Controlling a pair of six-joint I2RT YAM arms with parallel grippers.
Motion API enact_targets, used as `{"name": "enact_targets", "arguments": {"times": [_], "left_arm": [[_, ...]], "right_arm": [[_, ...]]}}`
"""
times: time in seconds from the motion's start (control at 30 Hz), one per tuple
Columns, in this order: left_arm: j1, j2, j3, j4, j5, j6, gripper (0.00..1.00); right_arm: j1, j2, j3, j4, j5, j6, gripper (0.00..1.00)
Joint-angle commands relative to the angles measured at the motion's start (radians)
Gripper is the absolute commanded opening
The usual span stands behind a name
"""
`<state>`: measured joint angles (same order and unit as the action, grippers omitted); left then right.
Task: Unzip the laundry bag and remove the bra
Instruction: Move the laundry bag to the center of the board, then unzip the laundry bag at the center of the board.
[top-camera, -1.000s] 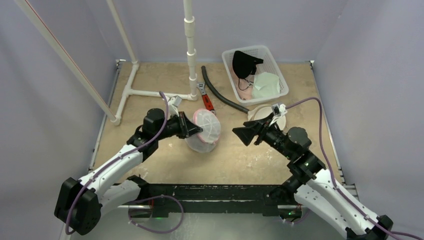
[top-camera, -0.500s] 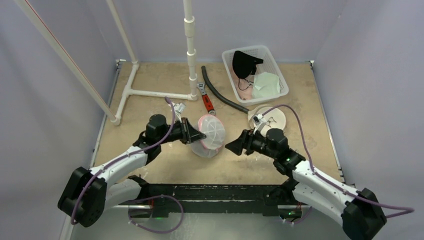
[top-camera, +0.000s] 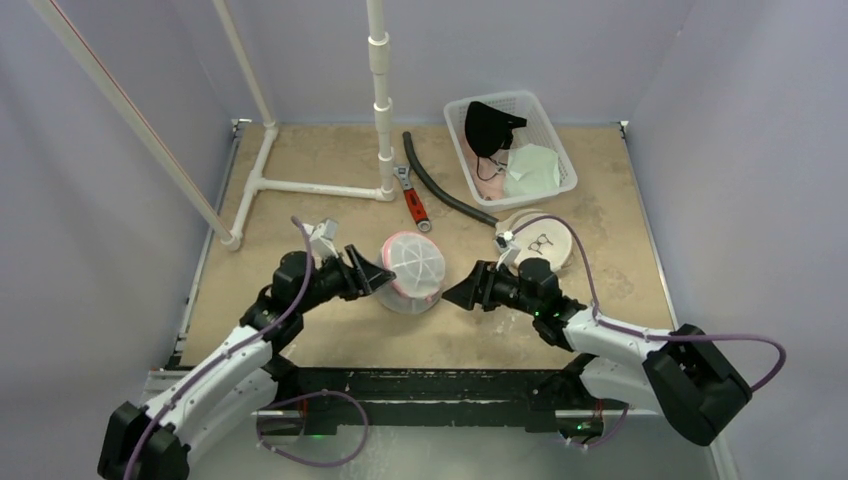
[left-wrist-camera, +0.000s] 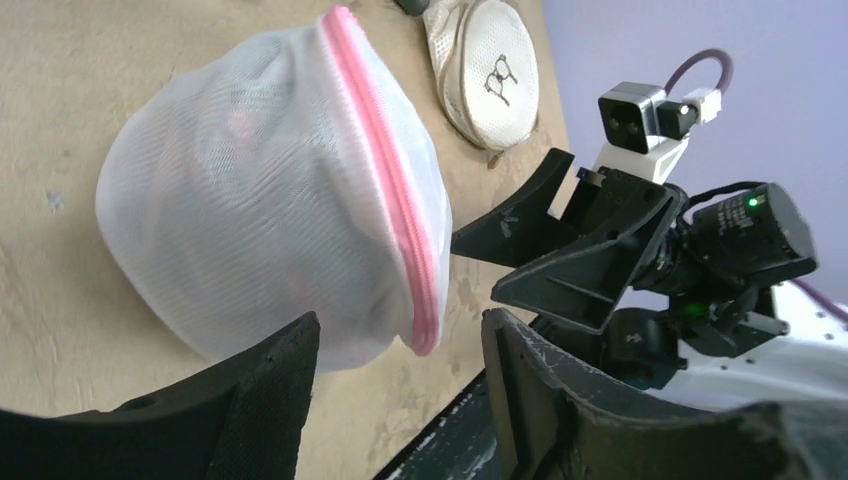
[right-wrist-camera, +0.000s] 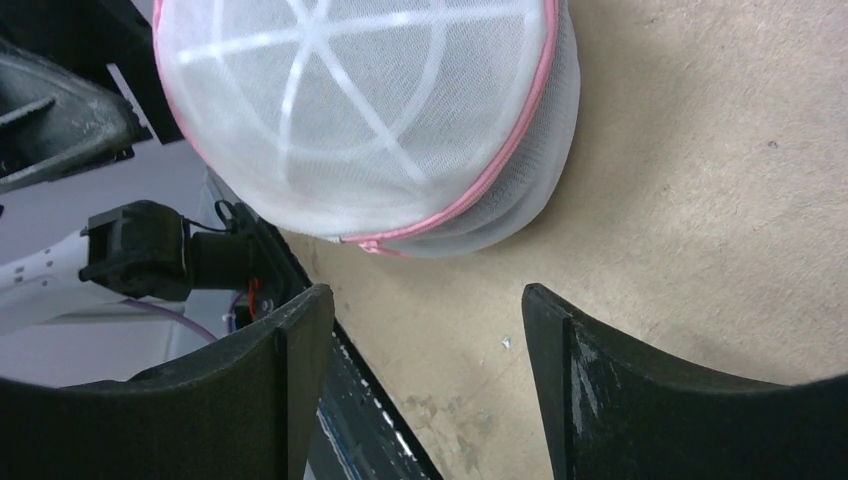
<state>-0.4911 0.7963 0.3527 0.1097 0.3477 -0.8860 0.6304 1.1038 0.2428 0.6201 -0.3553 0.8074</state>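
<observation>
The left claw (top-camera: 373, 272) was held apart just beside the laundry bag (top-camera: 413, 268), and the right claw (top-camera: 462, 293) was spread wide facing it. The bag, a rounded white mesh dome ringed by a pink zipper (left-wrist-camera: 385, 190), was set on the surface (top-camera: 320, 160) between them

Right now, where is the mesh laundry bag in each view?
Top external: laundry bag, middle of frame.
Left wrist: laundry bag, upper left, large.
Right wrist: laundry bag, top centre, cropped by the top edge.
Shared landmark: its pink zipper.
</observation>
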Motion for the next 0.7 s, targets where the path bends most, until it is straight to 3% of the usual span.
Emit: {"name": "enact_targets", "arguments": {"times": [0.0,0.13,0.27,0.47,0.67], "left_arm": [[0.000,-0.190,-0.072,-0.139,-0.099,-0.184,0.60],[-0.042,-0.392,-0.131,-0.225,-0.176,-0.365,0.63],[-0.135,-0.454,-0.084,-0.282,-0.309,-0.457,0.63],[-0.353,-0.235,0.042,-0.287,-0.478,-0.452,0.60],[-0.649,-0.044,0.072,-0.211,-0.771,-0.472,0.60]], "right_arm": [[0.001,0.000,0.045,0.092,0.018,0.015,0.72],[0.000,-0.005,0.061,0.058,0.042,0.002,0.72],[-0.001,-0.037,0.064,0.024,0.091,0.003,0.71],[-0.003,-0.064,0.085,-0.037,0.131,-0.016,0.70],[-0.003,-0.076,0.068,-0.030,0.134,0.005,0.70]]}}
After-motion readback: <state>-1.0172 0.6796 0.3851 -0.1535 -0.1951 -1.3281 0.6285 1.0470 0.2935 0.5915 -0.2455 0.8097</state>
